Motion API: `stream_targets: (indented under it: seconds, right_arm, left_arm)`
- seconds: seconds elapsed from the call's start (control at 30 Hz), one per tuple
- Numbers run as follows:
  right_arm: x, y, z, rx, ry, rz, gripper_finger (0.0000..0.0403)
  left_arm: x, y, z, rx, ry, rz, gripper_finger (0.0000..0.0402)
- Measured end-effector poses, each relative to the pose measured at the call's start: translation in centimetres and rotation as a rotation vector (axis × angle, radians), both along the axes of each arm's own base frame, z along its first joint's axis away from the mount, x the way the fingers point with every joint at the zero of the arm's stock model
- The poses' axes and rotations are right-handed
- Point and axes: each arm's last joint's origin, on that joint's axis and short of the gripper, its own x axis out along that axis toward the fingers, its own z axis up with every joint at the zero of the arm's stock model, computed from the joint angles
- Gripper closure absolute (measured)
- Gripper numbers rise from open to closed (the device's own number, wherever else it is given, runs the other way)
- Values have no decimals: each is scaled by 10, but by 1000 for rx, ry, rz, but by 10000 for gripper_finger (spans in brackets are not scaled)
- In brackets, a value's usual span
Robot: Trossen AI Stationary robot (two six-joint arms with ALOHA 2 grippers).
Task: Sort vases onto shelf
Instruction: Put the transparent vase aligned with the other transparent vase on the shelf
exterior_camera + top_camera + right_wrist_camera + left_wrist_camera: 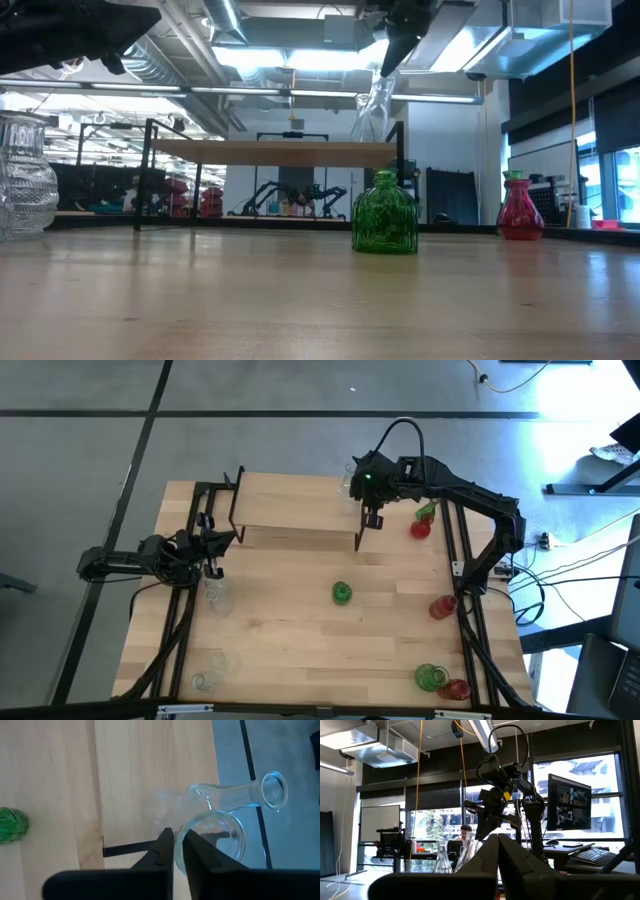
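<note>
The shelf stands at the table's far middle. Two clear vases stand on its right end: a long-necked one and a wide-mouthed one. My right gripper hangs over that end, its fingers nearly together at the wide-mouthed vase's rim. That vase shows tilted on the shelf board under the gripper. A green vase stands on the table's middle. My left gripper is shut, holds nothing and waits at the table's left edge. My right gripper has the wide-mouthed clear vase by the near side of its rim. One finger seems to be inside the mouth and the other outside. The fingers slant down from above. The vase stands tilted with its base on the shelf.
On the table's right side stand a red vase and a green one, another red one, and a green and red pair at the near edge. Clear vases stand on the left.
</note>
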Motion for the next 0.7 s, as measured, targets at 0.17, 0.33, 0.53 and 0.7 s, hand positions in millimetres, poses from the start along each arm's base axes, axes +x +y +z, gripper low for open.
stream_targets:
  seconds: [0.17, 0.33, 0.53, 0.7]
  right_arm:
    - [1, 0, 0, -2, -9, 0, 336]
    - [3, -1, 2, -12, -35, 1, 320]
    - [3, -1, 2, -20, -37, -7, 318]
    - [4, -3, 3, -51, -50, -30, 317]
  left_arm:
    - [0, 0, 0, 0, 0, 0, 401]
    - [0, 0, 0, 0, 0, 0, 401]
    - [0, 0, 0, -1, 0, 0, 401]
    - [0, 0, 0, -1, 0, 0, 401]
